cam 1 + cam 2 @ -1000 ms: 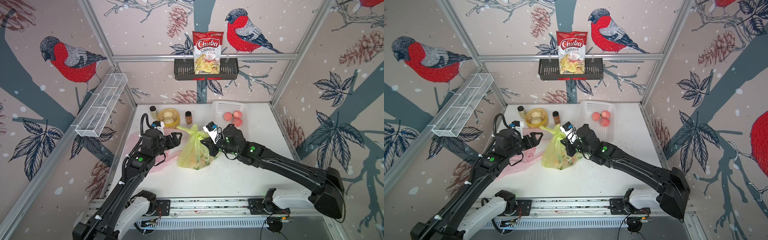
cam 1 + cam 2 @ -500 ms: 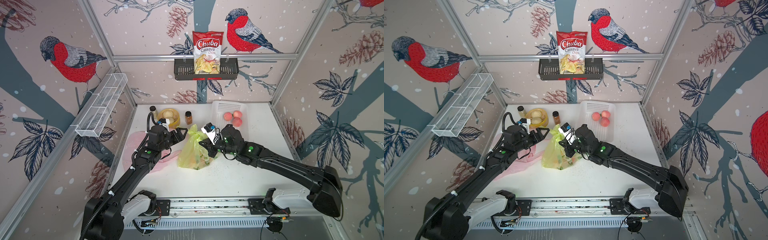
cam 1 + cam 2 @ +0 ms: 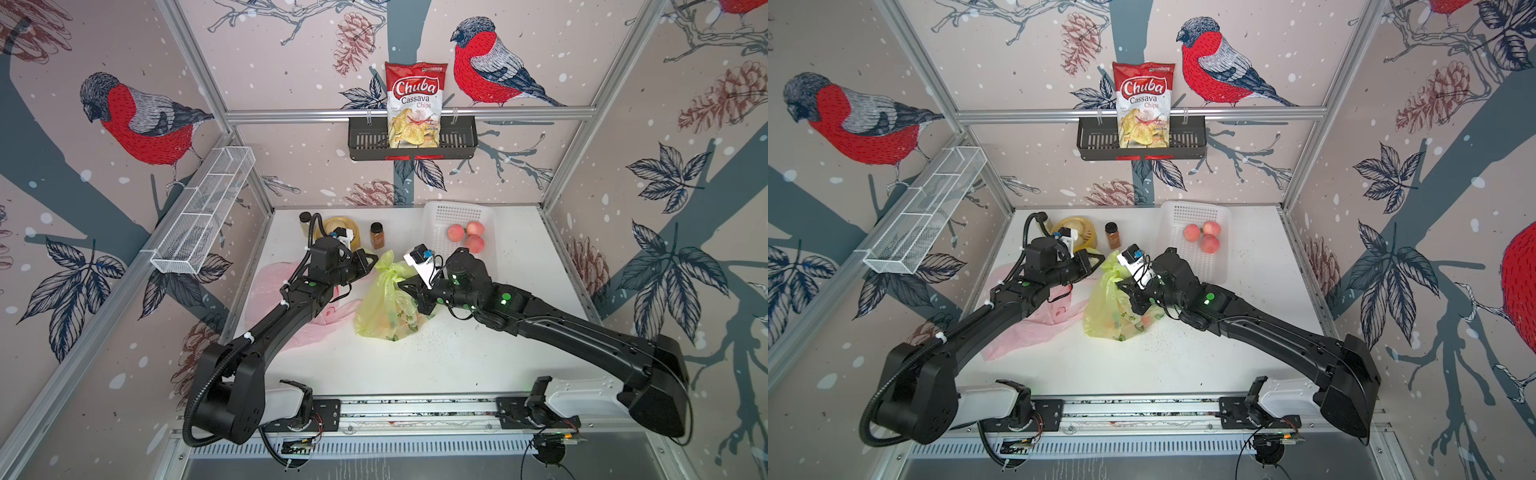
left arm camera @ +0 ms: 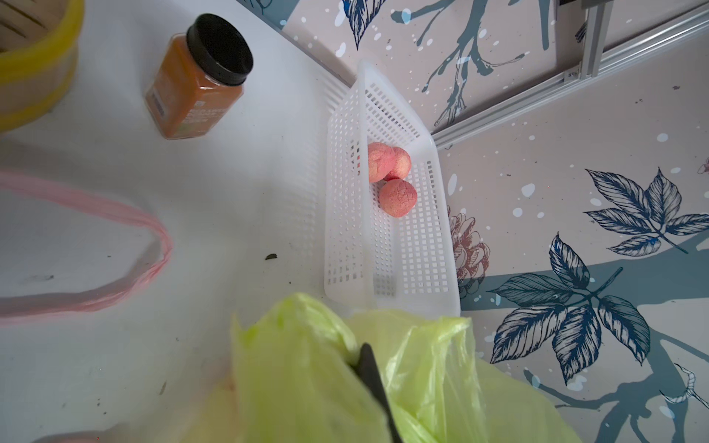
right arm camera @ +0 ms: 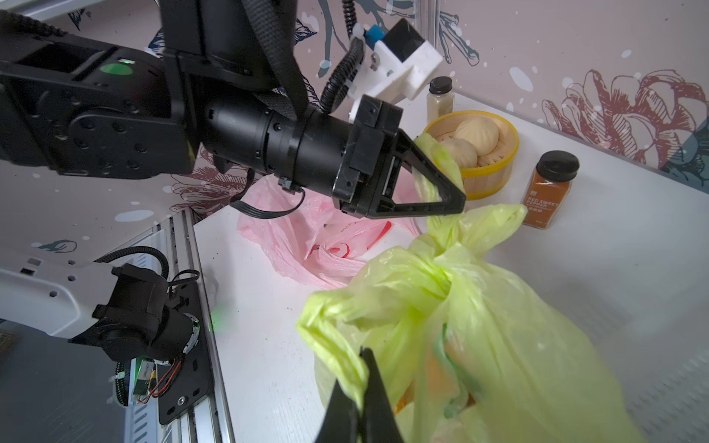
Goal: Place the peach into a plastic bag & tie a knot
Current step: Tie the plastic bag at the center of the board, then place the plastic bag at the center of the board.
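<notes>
Over the worktop (image 3: 415, 365), pinched bag (image 3: 386, 307) ears with left gripper (image 5: 456, 201) and right gripper (image 5: 362, 368) (both clamped); needed even, outward pulls.

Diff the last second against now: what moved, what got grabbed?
Left gripper reached forward to the green bag and shut on its top flap. Right gripper stayed shut on the bag's other handle. Green bag, pink bag and peaches in the basket unmoved.
</notes>
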Robot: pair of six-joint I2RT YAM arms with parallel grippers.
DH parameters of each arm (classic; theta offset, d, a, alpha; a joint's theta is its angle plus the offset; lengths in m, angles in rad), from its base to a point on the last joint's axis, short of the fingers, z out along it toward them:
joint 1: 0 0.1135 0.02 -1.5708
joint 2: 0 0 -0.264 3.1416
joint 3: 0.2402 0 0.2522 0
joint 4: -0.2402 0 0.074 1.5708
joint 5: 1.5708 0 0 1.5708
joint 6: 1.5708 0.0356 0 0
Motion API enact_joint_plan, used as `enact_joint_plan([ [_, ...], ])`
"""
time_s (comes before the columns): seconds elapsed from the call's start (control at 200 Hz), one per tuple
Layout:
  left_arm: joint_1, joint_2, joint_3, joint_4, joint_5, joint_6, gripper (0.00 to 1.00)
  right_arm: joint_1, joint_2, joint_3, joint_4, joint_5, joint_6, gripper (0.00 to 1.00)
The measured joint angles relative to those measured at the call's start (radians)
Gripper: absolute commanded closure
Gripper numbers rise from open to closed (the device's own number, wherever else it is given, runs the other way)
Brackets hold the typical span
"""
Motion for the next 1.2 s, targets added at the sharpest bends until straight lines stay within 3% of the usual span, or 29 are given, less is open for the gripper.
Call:
enact_joint_plan([
  [0.235,0.059,0.081,0.307,-0.086,-0.116,0.17,1.0,-0.007,-0.208,-0.076,0.023,0.027,0.046,1.0],
  [0.39,0.121,0.232,0.504,-0.159,-0.082,0.226,1.0,-0.019,-0.309,-0.14,0.061,0.056,0.075,1.0],
  [0.606,0.172,0.433,0.733,-0.225,-0.012,0.253,1.0,-0.06,-0.321,-0.163,0.072,0.071,0.095,1.0],
  [0.766,0.182,0.524,0.834,-0.209,0.029,0.262,1.0,-0.163,-0.263,-0.177,0.098,0.048,0.099,1.0],
  [0.871,0.192,0.573,0.901,-0.21,0.009,0.283,0.59,-0.256,-0.167,-0.175,0.145,0.033,0.118,1.0],
  [0.916,0.193,0.588,0.93,-0.21,-0.018,0.296,0.46,-0.292,-0.109,-0.167,0.162,0.029,0.118,0.94],
  [0.951,0.193,0.596,0.947,-0.21,-0.042,0.301,0.41,-0.319,-0.058,-0.151,0.165,0.024,0.123,0.75],
  [0.986,0.194,0.602,0.962,-0.216,-0.069,0.316,0.39,-0.341,0.001,-0.124,0.162,0.019,0.126,0.6],
  [1.071,0.194,0.607,0.985,-0.249,-0.124,0.334,0.37,-0.373,0.131,-0.04,0.156,0.011,0.143,0.38],
  [1.201,0.174,0.562,0.926,-0.324,-0.231,0.361,0.38,-0.379,0.231,0.035,0.153,-0.005,0.143,0.28],
])
